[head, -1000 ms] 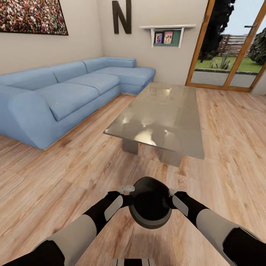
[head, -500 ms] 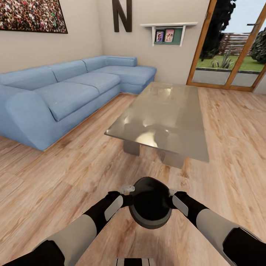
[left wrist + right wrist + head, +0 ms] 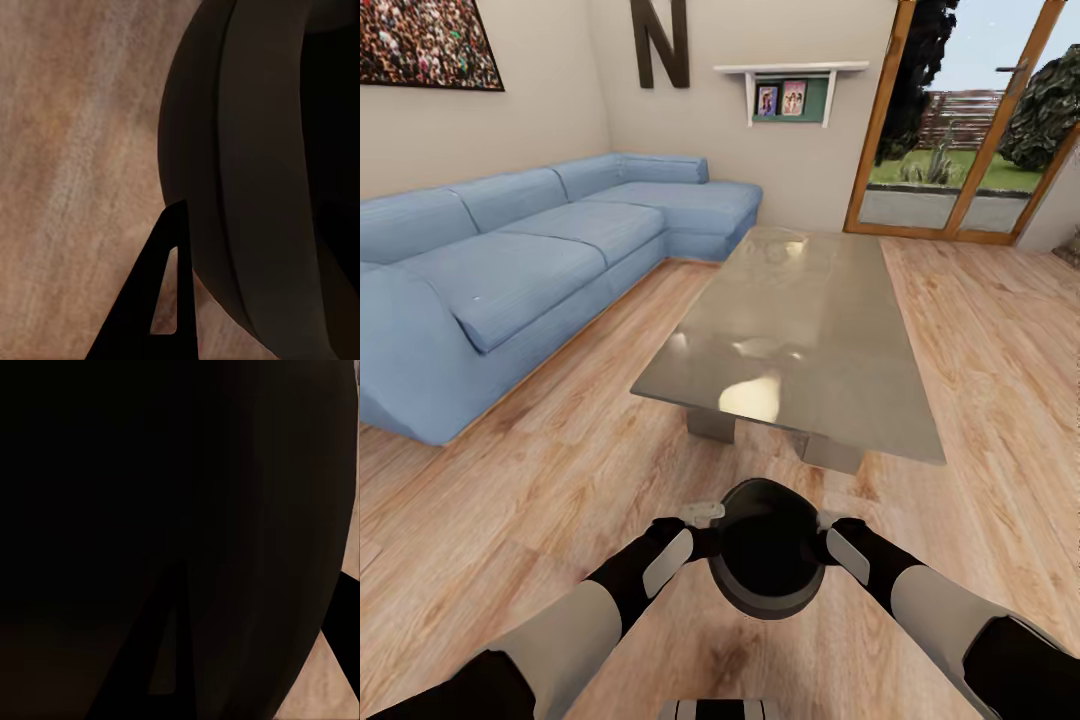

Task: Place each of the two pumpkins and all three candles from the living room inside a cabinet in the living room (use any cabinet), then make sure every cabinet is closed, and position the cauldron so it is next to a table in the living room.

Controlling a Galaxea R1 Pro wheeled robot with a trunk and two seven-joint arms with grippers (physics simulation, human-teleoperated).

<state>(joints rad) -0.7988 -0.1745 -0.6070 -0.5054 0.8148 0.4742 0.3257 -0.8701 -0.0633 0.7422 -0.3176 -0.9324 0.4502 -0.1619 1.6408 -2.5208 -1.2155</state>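
Note:
The black cauldron (image 3: 765,562) hangs above the plank floor right in front of me, mouth up, held at its rim from both sides. My left gripper (image 3: 710,522) is shut on its left rim and my right gripper (image 3: 822,528) on its right rim. The left wrist view has the cauldron's dark belly (image 3: 247,165) beside one black finger (image 3: 161,300). Seen from the right wrist, the cauldron (image 3: 150,510) sits very close and dark. The low grey-green table (image 3: 810,330) stands just beyond the cauldron, its near edge a short way ahead. Pumpkins, candles and cabinet are out of view.
A blue corner sofa (image 3: 510,270) runs along the left wall and the far corner. Wood-framed glass doors (image 3: 960,130) open onto a garden at the back right. A small wall shelf (image 3: 785,85) hangs behind the table. Open floor lies to the right of the table.
The view has shifted: the table now sits nearer and more centred, and the sofa has slid left. The cauldron stays held the same way between both grippers.

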